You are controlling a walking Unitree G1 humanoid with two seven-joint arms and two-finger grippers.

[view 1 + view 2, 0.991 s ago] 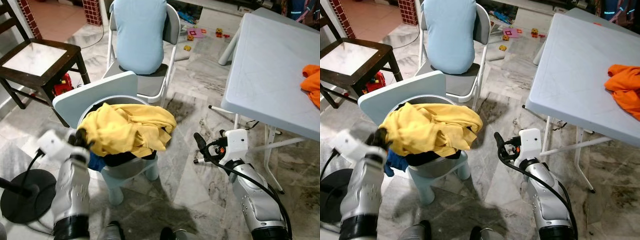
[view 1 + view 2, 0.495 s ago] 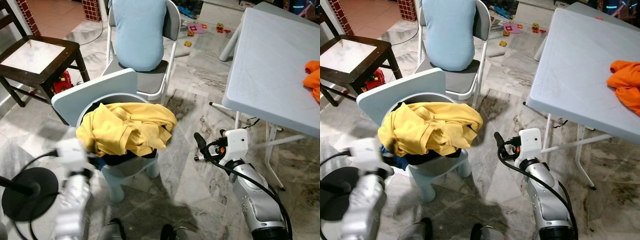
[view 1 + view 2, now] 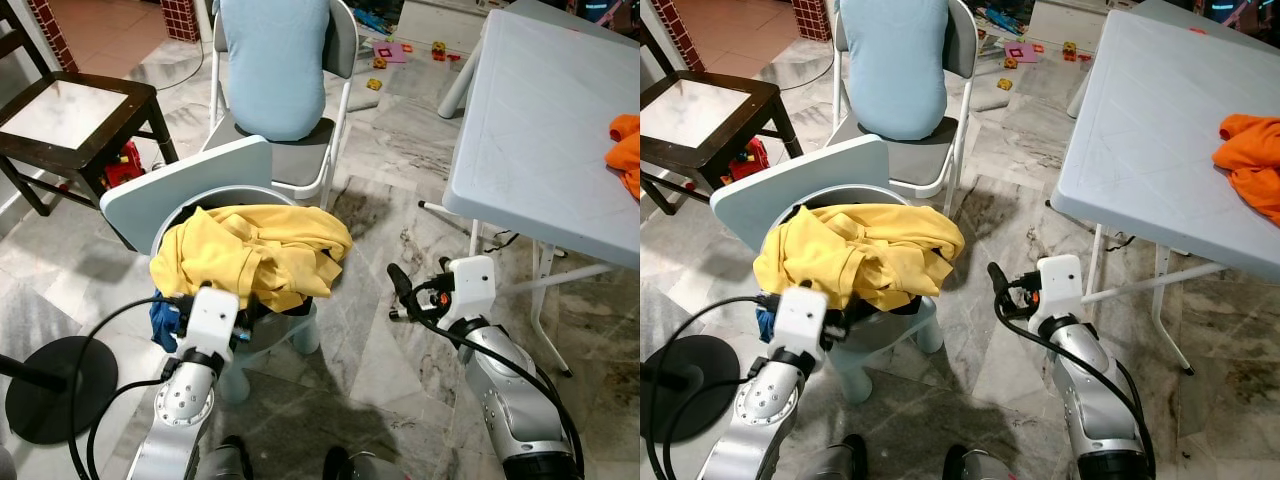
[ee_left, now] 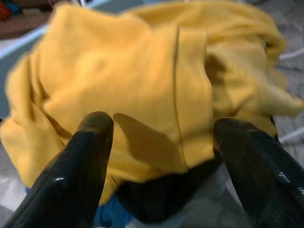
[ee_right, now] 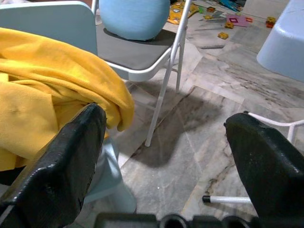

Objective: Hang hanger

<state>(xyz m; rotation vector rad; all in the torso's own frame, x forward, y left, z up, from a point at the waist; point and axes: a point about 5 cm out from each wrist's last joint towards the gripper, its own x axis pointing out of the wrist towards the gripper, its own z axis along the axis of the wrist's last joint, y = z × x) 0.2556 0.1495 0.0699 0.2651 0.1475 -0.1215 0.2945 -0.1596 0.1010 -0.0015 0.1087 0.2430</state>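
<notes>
Your left gripper (image 4: 156, 142) hovers spread wide just short of the yellow garment (image 3: 250, 255) heaped on the small pale-blue chair (image 3: 185, 195), holding nothing. Your right gripper (image 3: 398, 295), fingers also parted and empty, hangs low over the marble floor (image 3: 370, 350) between that chair and the grey folding table (image 3: 530, 120).

No hanger can be made out anywhere, so the task's own thing is unlocated; it may lie under the cloth, but that is a guess. Judged from this, you are at the reach into the pile. Go in slowly with the left fingers level, take only the top yellow layer at a fold, and lift it clear before looking again, so the dark and blue clothes (image 3: 165, 320) beneath do not drag off the seat.

The left wrist view gives you the seam and folds of the yellow cloth up close. The head views alone give you the orange cloth (image 3: 1250, 160) on the table and the dark wooden chair (image 3: 70, 110) behind.
</notes>
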